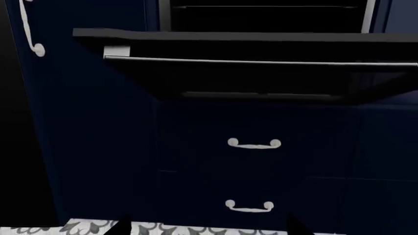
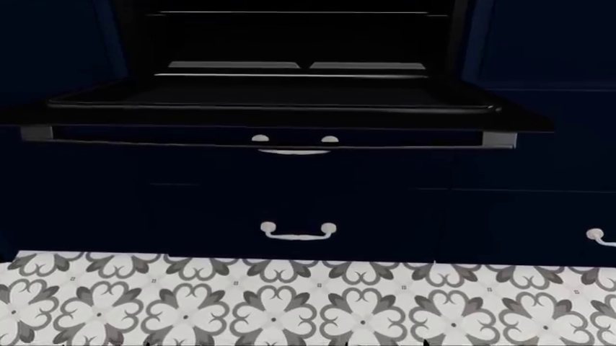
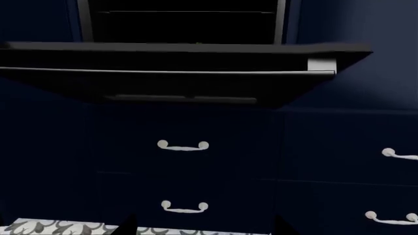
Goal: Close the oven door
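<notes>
Oven door (image 2: 279,108) glossy black, folded down flat; both grippers' jaw state unclear.

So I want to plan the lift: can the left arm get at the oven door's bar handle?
Probably yes: nothing stands between the left gripper and the bar handle of the open oven door above it.

In your right wrist view the oven door (image 3: 189,83) hangs open and level across the upper part of the frame, its thin bar handle (image 3: 163,72) running along its front edge to a grey bracket (image 3: 321,65) at upper right. Below it you see navy drawer fronts (image 3: 183,161) carrying small white curved handles (image 3: 183,146). Two dark fingertips (image 3: 127,226) of your right gripper (image 3: 203,227) poke in at the bottom edge, standing apart over a strip of patterned floor tile (image 3: 52,227).
</notes>
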You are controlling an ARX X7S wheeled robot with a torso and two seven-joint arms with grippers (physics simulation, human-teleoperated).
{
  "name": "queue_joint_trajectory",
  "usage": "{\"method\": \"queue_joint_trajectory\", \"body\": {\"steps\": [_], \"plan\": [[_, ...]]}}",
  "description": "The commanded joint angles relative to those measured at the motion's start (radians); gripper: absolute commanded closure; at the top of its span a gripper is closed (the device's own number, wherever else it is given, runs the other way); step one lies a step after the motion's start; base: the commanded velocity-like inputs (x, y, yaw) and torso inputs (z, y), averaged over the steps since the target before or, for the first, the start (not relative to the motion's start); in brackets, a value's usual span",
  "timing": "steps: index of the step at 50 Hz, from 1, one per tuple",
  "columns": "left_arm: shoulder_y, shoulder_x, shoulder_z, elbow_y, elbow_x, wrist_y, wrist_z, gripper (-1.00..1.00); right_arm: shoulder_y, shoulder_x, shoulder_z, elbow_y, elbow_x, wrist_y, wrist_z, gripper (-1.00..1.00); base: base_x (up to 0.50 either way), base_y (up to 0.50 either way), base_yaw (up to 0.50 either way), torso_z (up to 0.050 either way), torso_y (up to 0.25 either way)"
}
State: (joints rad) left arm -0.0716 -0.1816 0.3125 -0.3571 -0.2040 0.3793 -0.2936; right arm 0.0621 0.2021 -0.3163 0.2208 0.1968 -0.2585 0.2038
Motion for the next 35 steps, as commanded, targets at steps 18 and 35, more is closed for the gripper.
{"method": "queue_joint_trajectory", "body": {"steps": [18,35], "plan": [[-0.004,-0.007,0.014,-0.001,-0.007,-0.005,-0.011,-1.0,0.006,0.007,-0.014,0.005,0.007,0.003,0.008,-1.0,0.0,0.0,0.0,-0.031,0.0],[-0.004,-0.011,0.02,-0.003,-0.012,0.002,-0.016,-1.0,0.005,0.01,-0.02,0.006,0.011,-0.005,0.015,-1.0,0.0,0.0,0.0,-0.033,0.0]]}}
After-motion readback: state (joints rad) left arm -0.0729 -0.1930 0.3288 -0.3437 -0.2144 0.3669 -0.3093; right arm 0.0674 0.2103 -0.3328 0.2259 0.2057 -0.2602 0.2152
